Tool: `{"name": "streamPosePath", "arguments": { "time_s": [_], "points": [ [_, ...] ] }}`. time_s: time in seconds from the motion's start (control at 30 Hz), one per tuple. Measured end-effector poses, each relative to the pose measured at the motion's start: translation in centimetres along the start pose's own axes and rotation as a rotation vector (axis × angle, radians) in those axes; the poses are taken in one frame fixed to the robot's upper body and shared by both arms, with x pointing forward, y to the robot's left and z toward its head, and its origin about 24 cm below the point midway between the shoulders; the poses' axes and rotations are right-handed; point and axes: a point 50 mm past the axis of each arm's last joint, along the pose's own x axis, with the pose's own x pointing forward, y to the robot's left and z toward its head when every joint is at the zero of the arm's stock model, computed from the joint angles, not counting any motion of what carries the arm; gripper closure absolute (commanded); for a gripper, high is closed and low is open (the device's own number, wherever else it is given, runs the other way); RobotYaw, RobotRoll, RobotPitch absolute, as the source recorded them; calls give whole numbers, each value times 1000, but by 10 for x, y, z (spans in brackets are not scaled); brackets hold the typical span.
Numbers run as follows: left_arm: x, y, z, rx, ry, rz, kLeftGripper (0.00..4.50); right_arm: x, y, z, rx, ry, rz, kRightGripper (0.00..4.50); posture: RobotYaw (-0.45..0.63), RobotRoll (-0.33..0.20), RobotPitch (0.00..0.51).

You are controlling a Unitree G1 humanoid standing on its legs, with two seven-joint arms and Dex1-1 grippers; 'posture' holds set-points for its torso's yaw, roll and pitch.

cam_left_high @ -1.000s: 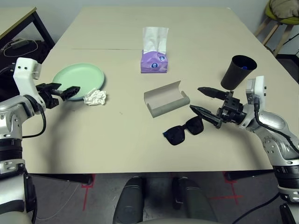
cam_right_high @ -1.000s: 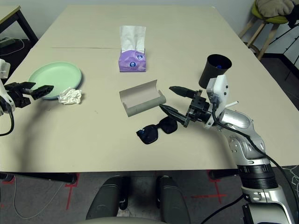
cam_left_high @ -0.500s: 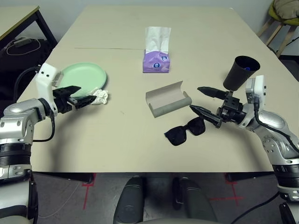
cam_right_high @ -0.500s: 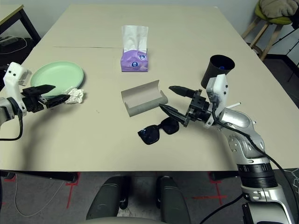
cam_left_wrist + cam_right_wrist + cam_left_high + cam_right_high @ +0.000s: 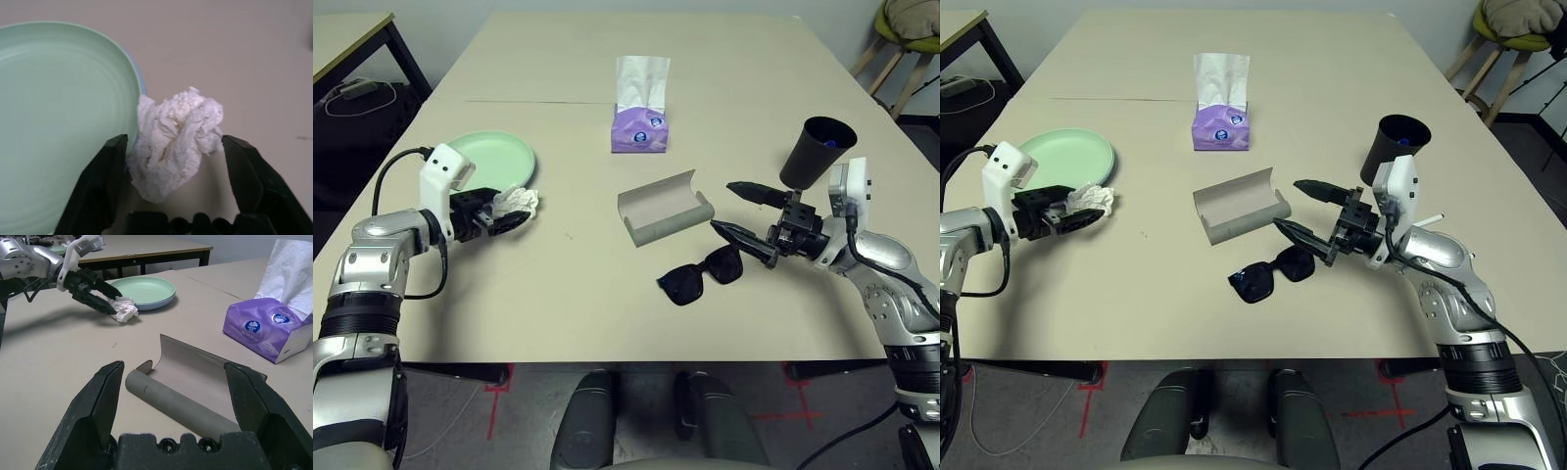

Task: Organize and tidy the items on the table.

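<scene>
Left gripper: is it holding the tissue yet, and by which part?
Not yet. The left gripper has its fingers on either side of the tissue with gaps showing, so nothing is held. The right gripper is open and empty.

Dark grey floor [image 5: 450,411] with red tape marks, dark-framed side desk [image 5: 357,34], wooden stool [image 5: 886,64] with green cushion

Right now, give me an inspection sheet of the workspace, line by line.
Surface: beige table, thin seam across.
Job's things: mint plate on a blue one; crumpled tissue beside it; glasses case lying open; sunglasses; black cup.
Clutter: purple tissue box.
Grippers: left gripper open, astride the tissue; right gripper open, empty, above the sunglasses.
Cables: black cable on left forearm.
Surroundings: side desk; stool.
</scene>
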Motion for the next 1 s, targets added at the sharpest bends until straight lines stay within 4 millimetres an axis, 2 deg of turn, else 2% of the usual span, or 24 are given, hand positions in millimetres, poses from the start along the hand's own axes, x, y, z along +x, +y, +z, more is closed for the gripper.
{"name": "streamPosePath", "arguments": {
  "time_s": [0.27, 0.53, 0.67, 0.77, 0.9, 1.0],
  "points": [
    [2, 1, 3, 2, -13, 10, 4434, 0, 0, 0, 1, 0, -4, 0, 69, 0, 139],
    [-2, 9, 33, -23, -134, 50, 4472, 0, 0, 0, 1, 0, -8, 0, 71, 0, 140],
    [-7, 15, 58, -181, -281, 77, 4472, 0, 0, 0, 2, -1, -8, 0, 79, 0, 139],
    [-12, 25, 72, -228, -339, 167, 4472, 1, 0, 0, 3, -4, -6, 0, 79, 0, 139],
    [-12, 42, 55, -269, -291, 359, 4472, 2, 1, 0, 5, -8, -5, 0, 76, 0, 139],
    [-10, 49, 41, -256, -237, 466, 3837, 2, 1, 0, 5, -8, -4, 0, 76, 0, 139]
  ]
}}
